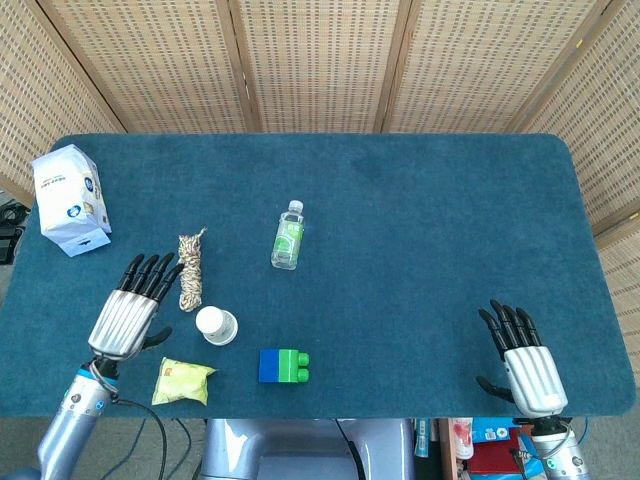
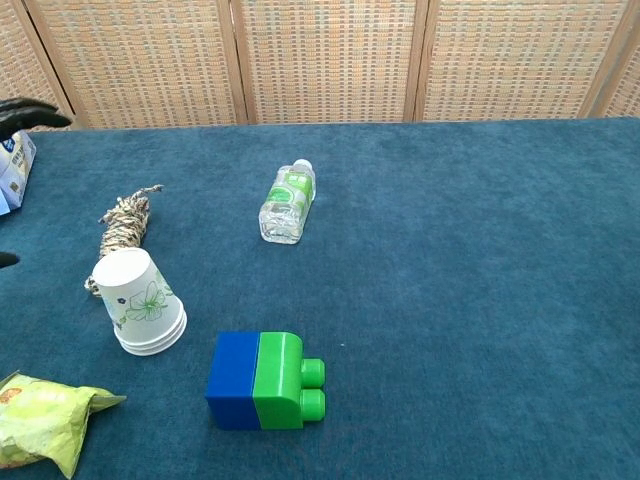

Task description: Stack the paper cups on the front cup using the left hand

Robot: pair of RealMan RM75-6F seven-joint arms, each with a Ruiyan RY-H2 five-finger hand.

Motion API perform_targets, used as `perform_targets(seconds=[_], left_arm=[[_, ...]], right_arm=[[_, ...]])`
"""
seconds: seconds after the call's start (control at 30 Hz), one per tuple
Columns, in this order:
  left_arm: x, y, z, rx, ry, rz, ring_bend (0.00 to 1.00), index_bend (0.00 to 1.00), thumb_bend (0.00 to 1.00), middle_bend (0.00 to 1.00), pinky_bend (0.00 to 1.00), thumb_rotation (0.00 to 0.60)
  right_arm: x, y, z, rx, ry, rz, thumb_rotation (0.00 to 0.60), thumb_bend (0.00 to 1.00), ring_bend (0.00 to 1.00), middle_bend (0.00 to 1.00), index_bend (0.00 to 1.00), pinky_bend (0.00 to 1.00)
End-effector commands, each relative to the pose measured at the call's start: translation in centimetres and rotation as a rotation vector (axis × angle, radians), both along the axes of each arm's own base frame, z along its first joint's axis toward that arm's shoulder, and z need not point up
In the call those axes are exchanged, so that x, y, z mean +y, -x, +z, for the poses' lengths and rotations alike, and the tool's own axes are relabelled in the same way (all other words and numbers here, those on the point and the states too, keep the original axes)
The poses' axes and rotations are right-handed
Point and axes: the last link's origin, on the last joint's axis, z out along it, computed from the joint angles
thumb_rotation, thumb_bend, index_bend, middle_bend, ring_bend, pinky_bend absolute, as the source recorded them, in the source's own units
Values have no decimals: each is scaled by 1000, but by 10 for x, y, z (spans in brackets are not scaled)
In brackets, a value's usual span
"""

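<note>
The paper cups (image 2: 142,304) are nested upside down in one stack just left of the toy block (image 2: 262,380). Nothing is held by the left hand (image 1: 127,309), spread left of the stack; stacking appears complete.

We see the paper cups (image 2: 143,305) nested in one stack, upside down; white with green flower prints; near our counter's front-left.

No legible text on anything.
</note>
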Motion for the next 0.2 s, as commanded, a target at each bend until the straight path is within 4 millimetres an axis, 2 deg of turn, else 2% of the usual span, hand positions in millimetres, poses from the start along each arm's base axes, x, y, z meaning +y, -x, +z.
perform_targets(seconds=[0.03,0.2], left_arm=[[-30,22,-18,23,-59,18,0,22,205,0,0,600],[-45,32,-16,11,-88,33,0,1,205,0,0,600]], right_arm=[[0,0,0,2,0,0,600,0,0,0,0,0],[0,0,-1,8,1,5,600,0,0,0,0,0]])
